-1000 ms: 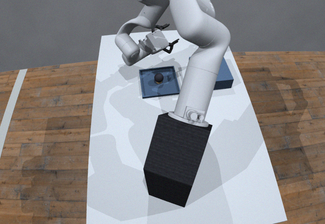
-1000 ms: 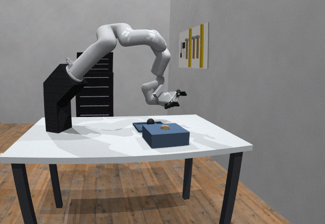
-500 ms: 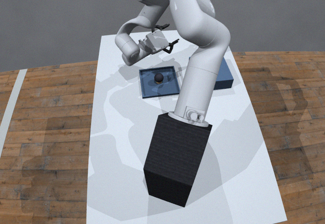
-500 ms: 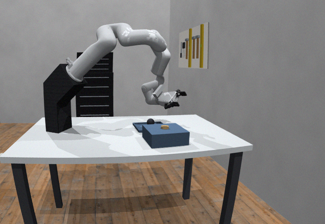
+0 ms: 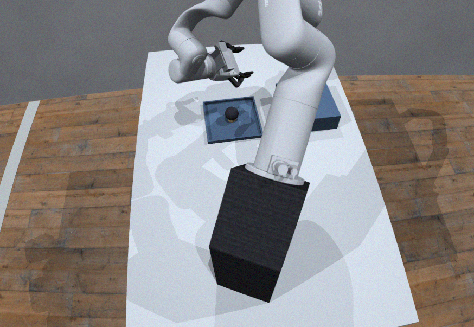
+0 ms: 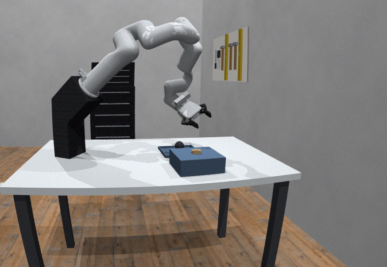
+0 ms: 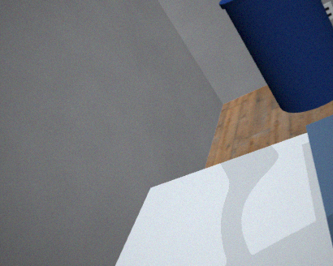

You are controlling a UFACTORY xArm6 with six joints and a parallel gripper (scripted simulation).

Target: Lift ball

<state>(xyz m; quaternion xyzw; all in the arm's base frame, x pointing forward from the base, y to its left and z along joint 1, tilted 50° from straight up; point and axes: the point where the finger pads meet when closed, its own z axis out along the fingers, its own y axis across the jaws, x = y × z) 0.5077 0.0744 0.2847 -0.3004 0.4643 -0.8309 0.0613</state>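
Hovering open gripper (image 6: 197, 115) well above ball (image 6: 179, 145)

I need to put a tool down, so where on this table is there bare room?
Bare table lies left of the black pedestal, and more to its right toward the near edge. Another strip runs left of the blue tray. It is crowded mid-table: tray with ball, the arm, and the blue block.

A black ball (image 5: 231, 113) sits in a blue tray (image 5: 211, 124) on the white table (image 5: 172, 239). Beside the tray: a blue box (image 6: 199, 164) topped by a tan ring (image 6: 196, 151).
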